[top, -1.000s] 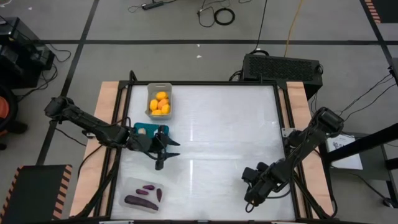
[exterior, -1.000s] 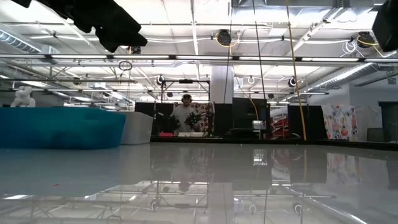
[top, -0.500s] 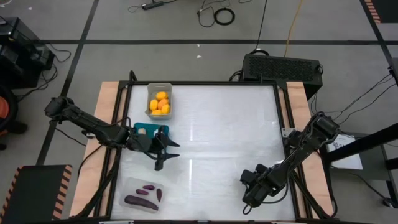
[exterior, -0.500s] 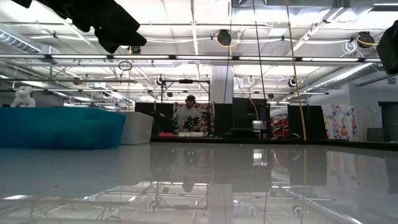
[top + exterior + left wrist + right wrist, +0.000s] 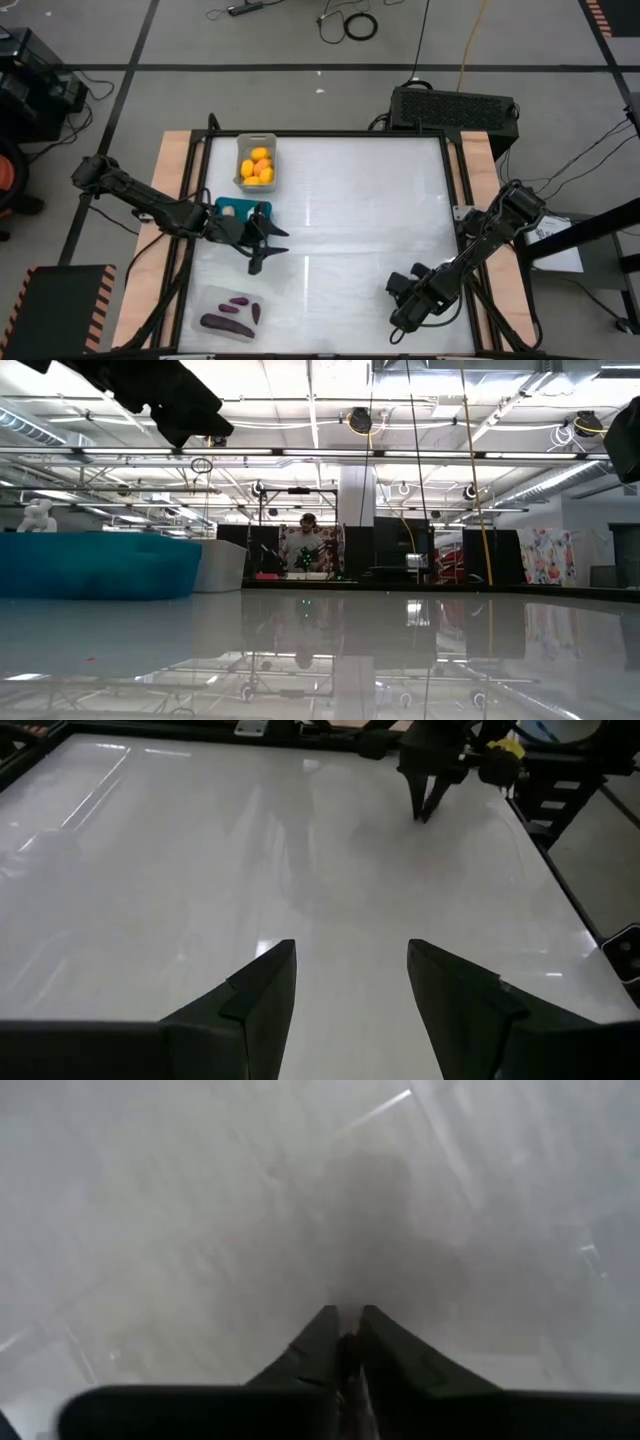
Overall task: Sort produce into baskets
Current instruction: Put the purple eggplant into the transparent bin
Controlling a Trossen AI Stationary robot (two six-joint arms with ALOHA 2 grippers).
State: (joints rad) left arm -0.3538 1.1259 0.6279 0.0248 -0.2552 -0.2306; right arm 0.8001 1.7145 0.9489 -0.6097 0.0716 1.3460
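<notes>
High view: the white surface carries three baskets along the left arm's side. The light grey basket sits at the far edge and holds yellow-orange fruits. The teal basket lies just nearer than the grey one, partly covered by the left arm; what it holds cannot be told. The clear basket sits nearest of the three, well apart from the grey basket, with dark purple eggplants inside.

The left gripper hangs beside the teal basket, its fingers spread apart with nothing between them. The right gripper is far across the surface from the grey basket, down near the surface, its fingers pressed nearly together and gripping nothing visible.
</notes>
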